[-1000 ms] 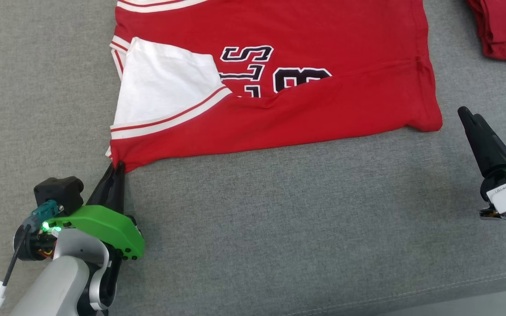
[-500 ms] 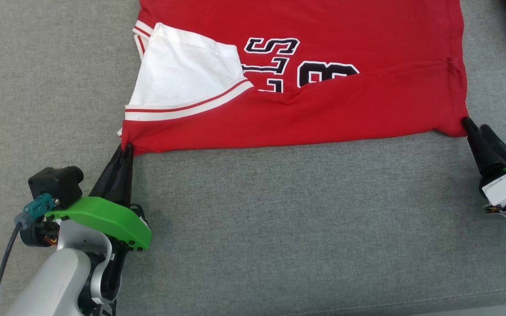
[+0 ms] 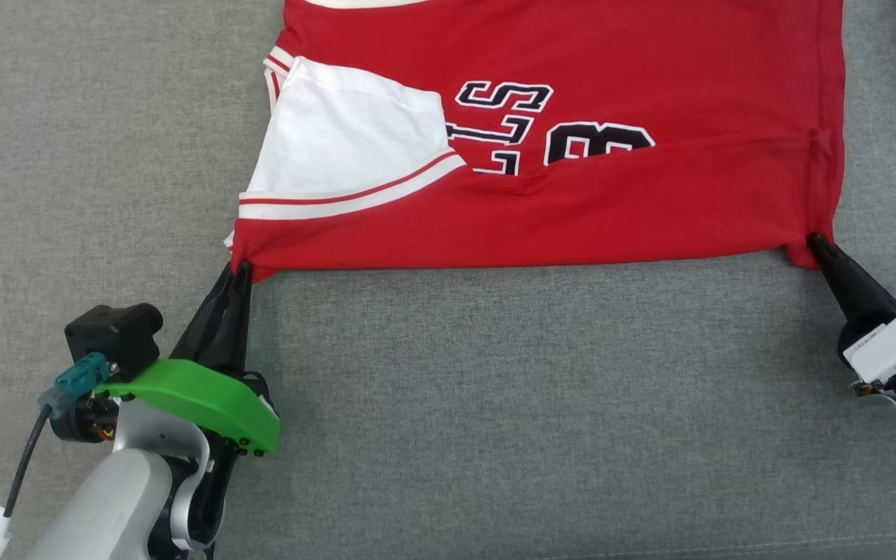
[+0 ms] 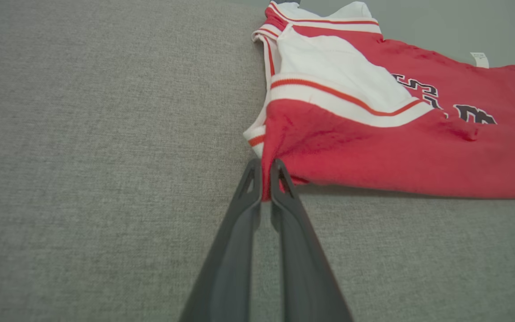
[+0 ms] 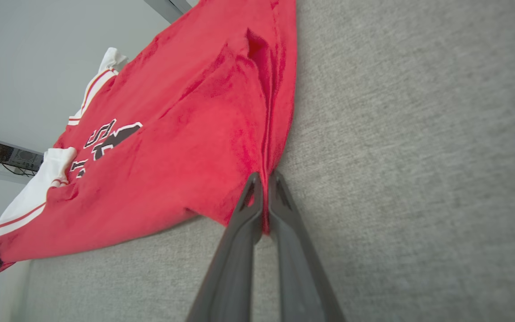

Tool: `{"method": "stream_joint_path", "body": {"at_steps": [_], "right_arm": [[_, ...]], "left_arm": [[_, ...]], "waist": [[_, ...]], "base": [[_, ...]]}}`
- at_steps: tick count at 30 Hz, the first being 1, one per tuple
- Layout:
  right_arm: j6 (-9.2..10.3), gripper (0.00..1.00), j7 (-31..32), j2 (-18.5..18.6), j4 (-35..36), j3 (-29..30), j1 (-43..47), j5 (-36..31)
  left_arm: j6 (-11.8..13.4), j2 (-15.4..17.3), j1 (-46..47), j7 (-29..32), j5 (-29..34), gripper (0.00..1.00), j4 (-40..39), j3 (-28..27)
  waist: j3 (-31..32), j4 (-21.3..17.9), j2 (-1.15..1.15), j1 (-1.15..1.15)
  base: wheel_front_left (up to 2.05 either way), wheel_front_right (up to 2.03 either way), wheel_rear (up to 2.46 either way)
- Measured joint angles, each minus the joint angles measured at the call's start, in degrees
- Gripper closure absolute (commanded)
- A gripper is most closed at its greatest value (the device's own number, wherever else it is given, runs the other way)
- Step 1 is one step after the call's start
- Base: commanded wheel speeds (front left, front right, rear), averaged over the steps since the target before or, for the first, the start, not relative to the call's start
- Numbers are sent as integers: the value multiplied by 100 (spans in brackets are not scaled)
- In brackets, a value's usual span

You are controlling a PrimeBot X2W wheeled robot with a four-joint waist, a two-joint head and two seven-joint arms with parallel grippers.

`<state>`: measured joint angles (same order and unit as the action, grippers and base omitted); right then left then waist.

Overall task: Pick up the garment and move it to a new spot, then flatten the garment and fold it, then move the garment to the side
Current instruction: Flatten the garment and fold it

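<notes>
Right gripper, clear of the cloth a second ago, now pinches the red jersey by its near corner at 3 o'clock, left gripper pinching the other corner at 9 o'clock, jersey spread toward 12 on grey upholstery.

Grey fabric surface bears a red jersey.
</notes>
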<state>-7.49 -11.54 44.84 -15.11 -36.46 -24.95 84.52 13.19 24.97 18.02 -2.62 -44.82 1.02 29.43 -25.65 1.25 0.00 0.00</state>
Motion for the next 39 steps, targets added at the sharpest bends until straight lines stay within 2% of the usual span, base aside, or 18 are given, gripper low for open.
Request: {"method": "stream_joint_path", "body": {"at_steps": [5,8,17,23,33,34,35,36,37,39], "right_arm": [[0,100,-68,289,193,-97,162,1],[0,100,-121,587,435,-172,431,14],[-4,100,-270,1202,844,-93,1217,147],[-4,100,-318,1373,1047,-30,1797,197],[-4,100,-327,1329,1126,-4,2179,232],[-4,79,-325,1313,1100,-12,2179,235],[-4,56,-315,1302,1089,-20,2177,235],[-4,7,-307,1285,1076,-33,2175,237],[-5,0,-293,1269,1063,-37,2173,243],[-3,0,-293,1258,1034,-13,2172,261]], "left_arm": [[48,3,-226,-7,0,100,-146,71],[134,14,-537,-7,0,100,-330,165],[307,160,-1292,10,-69,100,-722,263],[331,255,-1618,68,-110,100,-904,378],[355,294,-1887,212,-226,100,-666,503],[367,313,-1884,241,-192,71,-599,521],[370,320,-1874,254,-182,36,-556,527],[377,314,-1863,253,-181,0,-495,525],[391,307,-1853,246,-174,0,-454,519],[396,285,-1848,203,-183,0,-435,485]], "waist": [[147,90,0,0],[274,170,0,0],[547,331,0,0],[717,414,0,0],[901,380,0,0],[922,372,0,0],[937,364,0,0],[957,354,0,0],[976,345,0,0],[1013,327,0,0]], "base": [[0,0,0],[0,0,0],[0,0,0],[0,0,0],[0,0,0],[0,0,0],[0,0,0],[0,0,0],[0,0,0],[0,0,0]]}}
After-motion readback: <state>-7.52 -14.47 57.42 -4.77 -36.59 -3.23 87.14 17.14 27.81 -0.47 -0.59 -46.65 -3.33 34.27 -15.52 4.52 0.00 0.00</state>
